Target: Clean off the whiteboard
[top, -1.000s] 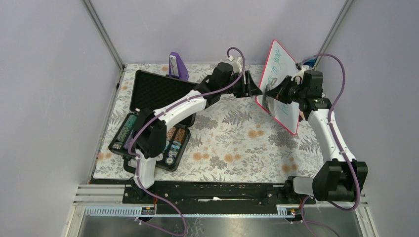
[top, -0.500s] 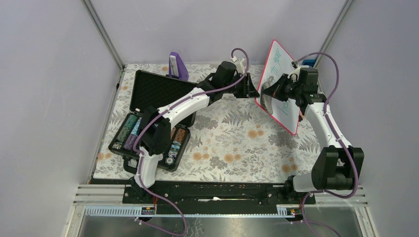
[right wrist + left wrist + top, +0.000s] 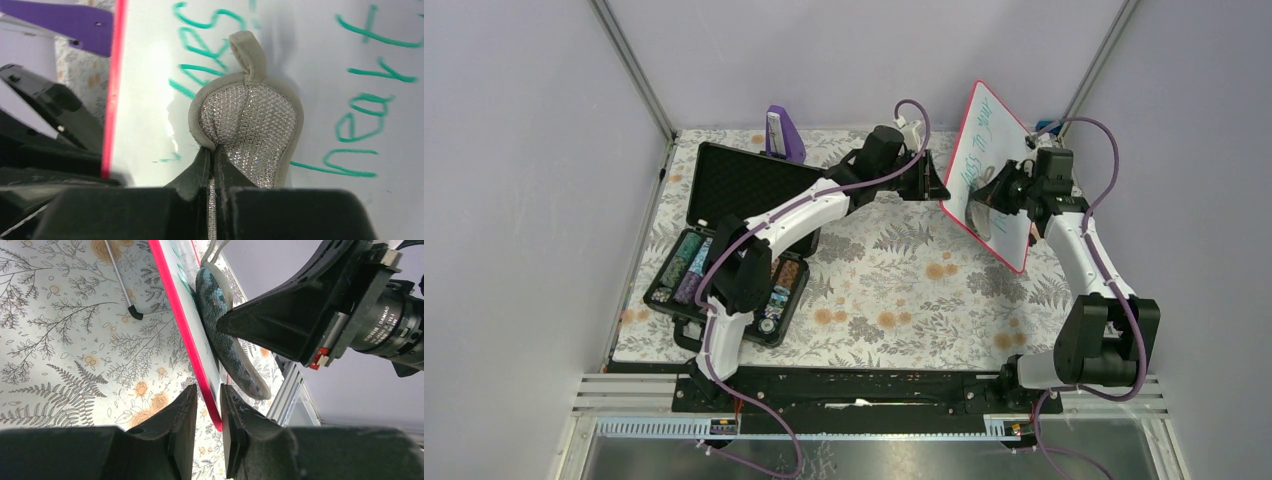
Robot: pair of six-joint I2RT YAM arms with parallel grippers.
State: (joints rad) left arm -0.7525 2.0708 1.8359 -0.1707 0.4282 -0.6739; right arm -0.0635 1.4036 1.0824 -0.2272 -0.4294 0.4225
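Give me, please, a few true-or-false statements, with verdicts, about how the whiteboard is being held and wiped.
1. The left gripper is clamped on the red rim of the whiteboard. True.
2. The whiteboard lies flat on the table. False: it stands up on edge, steeply tilted.
3. The right gripper pinches a mesh pad whose far side is against the board's face. True.
4. The board is wiped clean. False: green writing shows on both sides of the pad.
5. The black case is closed. False: its lid is open.
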